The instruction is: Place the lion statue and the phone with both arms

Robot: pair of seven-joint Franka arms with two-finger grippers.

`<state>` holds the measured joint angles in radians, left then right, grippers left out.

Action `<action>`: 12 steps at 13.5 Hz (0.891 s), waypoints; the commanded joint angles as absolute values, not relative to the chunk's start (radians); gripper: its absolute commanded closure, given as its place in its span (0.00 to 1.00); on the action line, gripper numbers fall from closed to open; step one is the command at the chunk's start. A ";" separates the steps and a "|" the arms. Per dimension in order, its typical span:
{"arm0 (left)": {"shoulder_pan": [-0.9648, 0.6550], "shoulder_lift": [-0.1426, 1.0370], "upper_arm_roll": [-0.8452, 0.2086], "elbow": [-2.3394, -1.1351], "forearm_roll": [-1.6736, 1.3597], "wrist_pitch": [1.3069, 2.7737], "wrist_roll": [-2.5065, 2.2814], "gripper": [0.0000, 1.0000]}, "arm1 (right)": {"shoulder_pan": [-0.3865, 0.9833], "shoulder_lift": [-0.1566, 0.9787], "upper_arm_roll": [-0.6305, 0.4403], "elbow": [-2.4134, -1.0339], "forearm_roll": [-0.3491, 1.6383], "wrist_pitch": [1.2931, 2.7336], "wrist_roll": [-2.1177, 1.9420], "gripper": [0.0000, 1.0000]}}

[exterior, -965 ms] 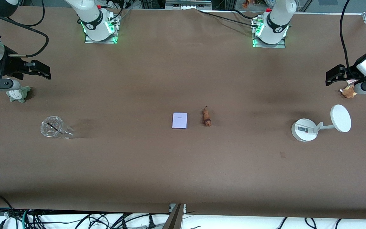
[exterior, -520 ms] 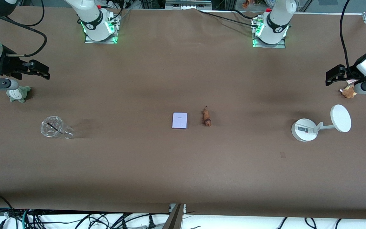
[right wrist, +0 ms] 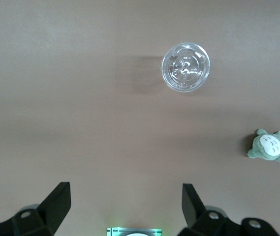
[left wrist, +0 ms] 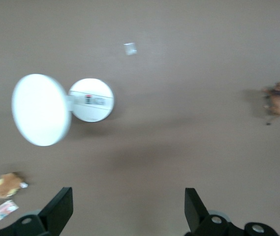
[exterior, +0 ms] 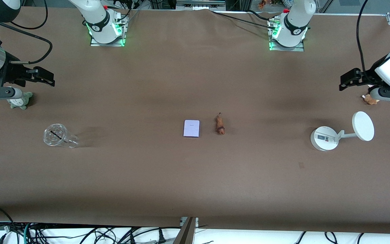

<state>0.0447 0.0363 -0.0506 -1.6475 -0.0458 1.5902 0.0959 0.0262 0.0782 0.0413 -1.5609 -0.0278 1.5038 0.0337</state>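
Phone and lion statue lie side by side at mid-table, just apart, the statue toward the left arm's end. I have both arms wide, the left starting to move inward. My left gripper hangs with fingers spread and empty over the table's left-arm end, close to a brown plush and the white disc stand; its wrist view also shows the statue well away. My right gripper hangs likewise spread and empty at the right arm's end, by the grey-green plush and the clear lidded cup.

I judge the phone stiff, smooth and thin, lying flat, so likely slippery; I would pinch it across its short width at the edges. The statue looks tiny, light and rigid, perhaps fragile at its thin tail; I would grip across its banded middle
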 commanded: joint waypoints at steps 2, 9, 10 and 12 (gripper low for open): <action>0.043 0.123 -0.104 -1.632 -0.110 1.637 0.007 0.00 | 0.037 0.083 0.037 -1.543 -0.040 1.503 0.026 0.00; -0.024 0.333 -0.273 -1.629 -0.100 1.895 -0.297 0.00 | 0.035 0.084 0.037 -1.543 -0.044 1.503 0.028 0.00; -0.075 0.365 -0.273 -1.628 -0.098 1.940 -0.372 0.00 | 0.035 0.083 0.037 -1.543 -0.040 1.502 0.026 0.00; -0.179 0.443 -0.270 -1.626 -0.092 2.017 -0.445 0.00 | 0.034 0.084 0.037 -1.545 -0.038 1.500 0.026 0.00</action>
<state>-0.0883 0.3728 -0.2781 -1.6510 -0.0960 1.9683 -0.3694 0.0291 0.0809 0.0412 -1.5589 -0.0312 1.5069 0.0335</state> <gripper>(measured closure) 0.000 0.000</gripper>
